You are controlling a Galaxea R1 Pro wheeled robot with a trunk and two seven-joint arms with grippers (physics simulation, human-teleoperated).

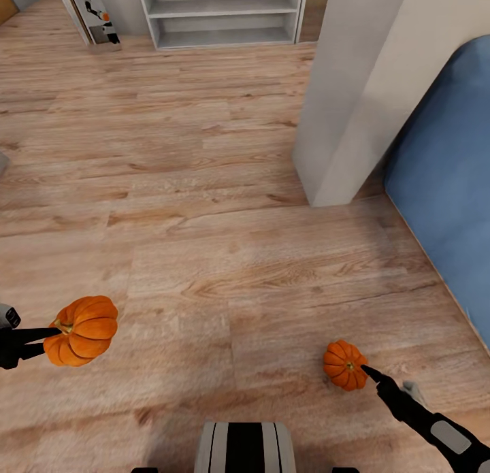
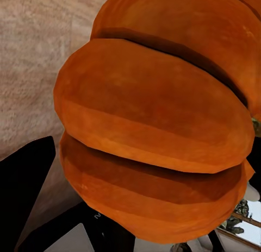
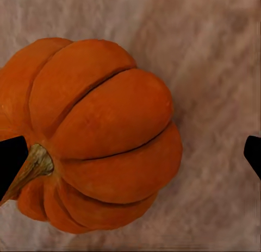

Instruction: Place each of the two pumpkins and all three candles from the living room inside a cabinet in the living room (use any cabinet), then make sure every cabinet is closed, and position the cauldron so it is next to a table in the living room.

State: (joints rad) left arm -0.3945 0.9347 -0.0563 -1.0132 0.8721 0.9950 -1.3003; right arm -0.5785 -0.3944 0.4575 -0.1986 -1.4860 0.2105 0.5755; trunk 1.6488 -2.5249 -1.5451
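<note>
Our left jaws [image 1: 49,337] held one pumpkin [image 1: 82,330] clear of the floor [image 1: 204,207] for carrying; our right jaws [image 1: 366,372] stood wide at the other pumpkin [image 1: 344,365], seemingly unclasped.

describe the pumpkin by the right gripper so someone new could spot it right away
Start at the blue sofa on the right, then drop to the wooden floor below its corner. The smaller-looking pumpkin sits there at the right gripper's tip; the other pumpkin is at the left gripper.

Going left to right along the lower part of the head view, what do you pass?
Left gripper → pumpkin at the left gripper → robot's own trunk → second pumpkin → right gripper.
</note>
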